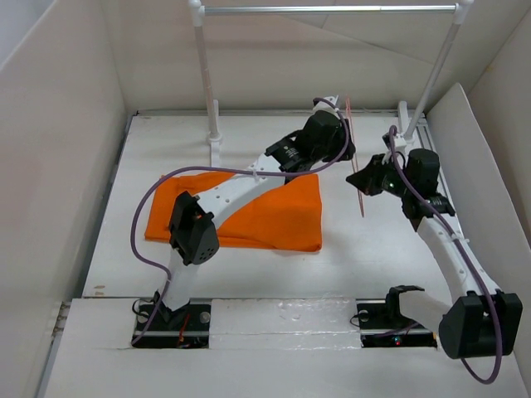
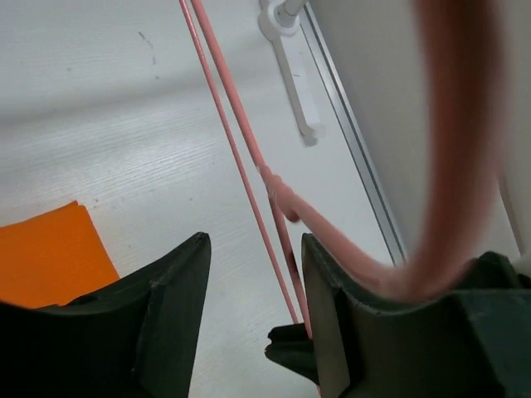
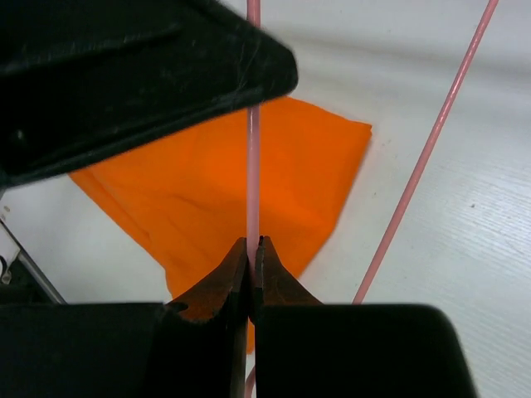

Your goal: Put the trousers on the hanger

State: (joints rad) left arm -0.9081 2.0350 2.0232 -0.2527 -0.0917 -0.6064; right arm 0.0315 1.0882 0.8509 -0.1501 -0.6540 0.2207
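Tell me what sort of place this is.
Probably a lab test cell for robot garment handling: white board walls around the table, a silver clothes rail at the back, orange trousers and a pink wire hanger.

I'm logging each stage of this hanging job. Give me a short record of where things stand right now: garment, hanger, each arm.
trousers: orange, folded flat on the table, not on the hanger
hanger: pink wire, held upright, right of the trousers
right gripper: jaws pinched shut on a hanger wire
left gripper: jaws apart, hanger wires running between them
rail: silver, on white posts at the back
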